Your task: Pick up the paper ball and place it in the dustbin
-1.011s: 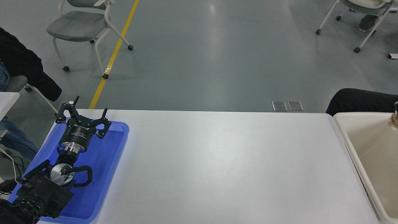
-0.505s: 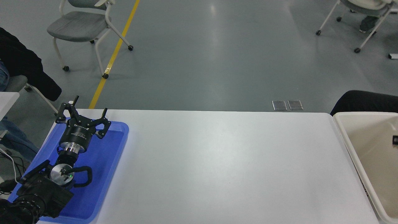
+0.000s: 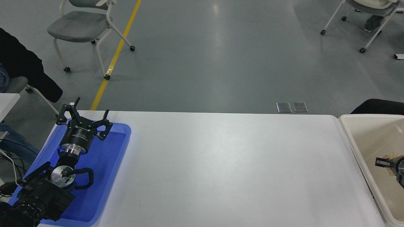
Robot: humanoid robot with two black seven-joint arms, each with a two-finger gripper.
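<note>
Table [image 3: 221, 164]: tray [image 3: 107, 176] on its left end, left gripper [image 3: 82, 118] above the tray; dustbin [image 3: 356, 145] off its right end, right gripper [image 3: 391, 164] and apparently the paper ball [image 3: 389, 155] inside the dustbin.

One white table [image 3: 221, 164]; one blue tray [image 3: 104, 170] at its near left; one cream dustbin [image 3: 356, 142] at the right edge; one paper ball [image 3: 389, 155] inside it; two grippers, left [image 3: 82, 117] and right [image 3: 386, 163]; two wheeled chairs on the far floor, left [image 3: 82, 26] and right [image 3: 366, 9].
</note>
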